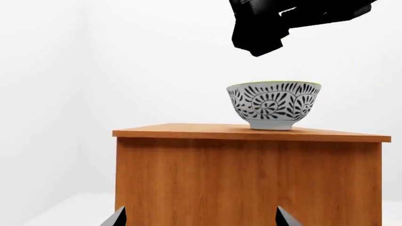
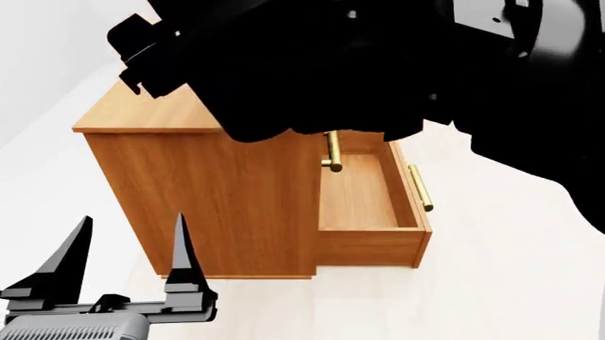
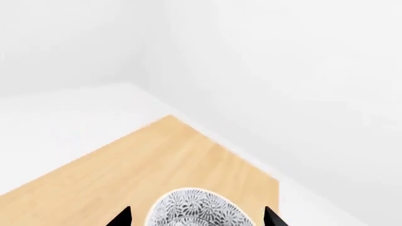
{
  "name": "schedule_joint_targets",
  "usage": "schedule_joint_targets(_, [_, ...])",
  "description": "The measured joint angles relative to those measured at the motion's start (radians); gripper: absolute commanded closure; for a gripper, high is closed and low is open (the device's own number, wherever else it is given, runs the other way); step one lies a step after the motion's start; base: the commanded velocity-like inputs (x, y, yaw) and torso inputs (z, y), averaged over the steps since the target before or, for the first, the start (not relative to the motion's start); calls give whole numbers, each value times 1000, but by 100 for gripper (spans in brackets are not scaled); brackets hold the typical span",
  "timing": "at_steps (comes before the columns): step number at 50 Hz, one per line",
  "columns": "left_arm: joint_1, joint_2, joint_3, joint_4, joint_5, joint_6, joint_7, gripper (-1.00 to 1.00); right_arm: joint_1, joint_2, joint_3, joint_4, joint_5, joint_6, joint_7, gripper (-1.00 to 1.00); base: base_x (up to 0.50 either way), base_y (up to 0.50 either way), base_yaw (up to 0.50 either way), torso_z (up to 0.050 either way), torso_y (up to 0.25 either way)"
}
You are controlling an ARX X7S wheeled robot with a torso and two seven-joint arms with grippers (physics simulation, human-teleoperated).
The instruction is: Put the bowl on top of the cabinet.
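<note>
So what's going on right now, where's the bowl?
Bowl upright on cabinet top. Right gripper open above it, left gripper open, empty. One drawer open below.

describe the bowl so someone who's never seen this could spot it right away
Find the large orange-brown wooden cabinet with brass bar handles. On its flat top stands the bowl, upright on a small white foot. It is the only thing on that top: round, white, covered in dark leaf swirls, directly below the black right tool.

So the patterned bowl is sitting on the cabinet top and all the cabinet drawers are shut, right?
Not quite. The bowl does sit on the cabinet top, but the head view shows one drawer pulled open.
</note>
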Motion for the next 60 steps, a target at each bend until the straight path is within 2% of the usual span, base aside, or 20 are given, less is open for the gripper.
schedule_joint_targets(28, [-6, -3, 9, -3, 2, -1, -7, -100, 23, 180, 120, -216, 50, -53, 76, -100, 0, 0, 0, 0, 0])
schedule_joint_targets(60, [-4, -7, 23, -9, 13, 7, -12, -100, -61, 422, 206, -476, 35, -138, 160, -100, 0, 0, 0, 0, 0])
